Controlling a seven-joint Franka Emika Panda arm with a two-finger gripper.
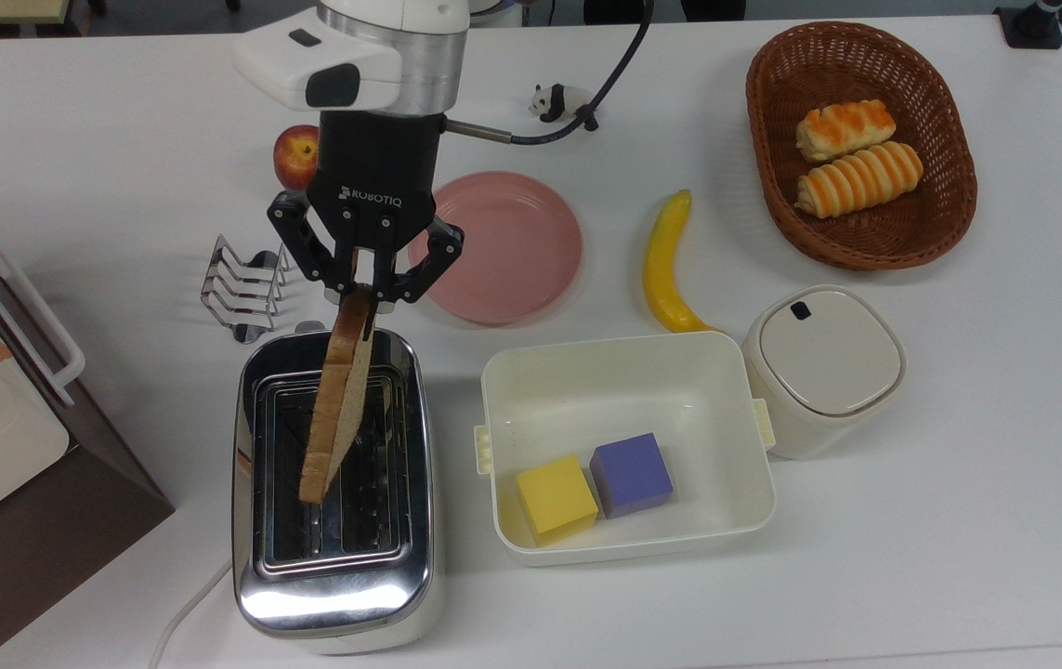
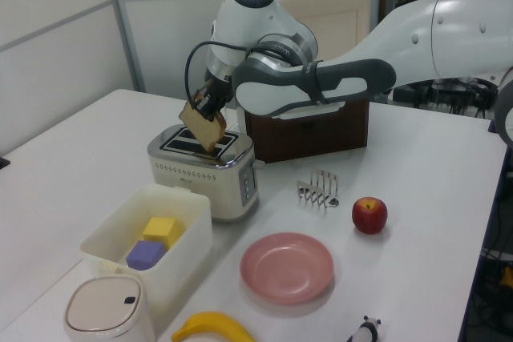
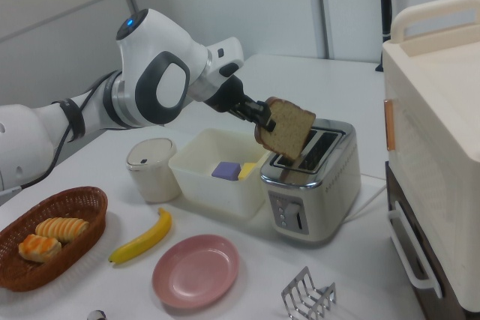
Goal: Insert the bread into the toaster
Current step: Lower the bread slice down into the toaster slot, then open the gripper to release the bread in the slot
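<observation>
White table point(image 1: 958, 520) carries toaster point(image 1: 335, 595), bin point(image 1: 628, 372), lidded jar point(image 1: 823, 367), plate point(image 1: 512, 246), banana point(image 1: 665, 265), basket point(image 1: 856, 246), rack point(image 1: 242, 283), apple point(image 1: 294, 153), apparently panda figurine point(image 1: 558, 100).

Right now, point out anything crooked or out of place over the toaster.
The bread hangs tilted in the pincer, held by one edge above the toaster rather than square to a slot. Nothing looks spilled or damaged.

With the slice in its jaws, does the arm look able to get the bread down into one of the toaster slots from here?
Probably yes. The gripper holds the bread tilted above the toaster, whose two dark slots look open. The tilt likely needs straightening first.
</observation>
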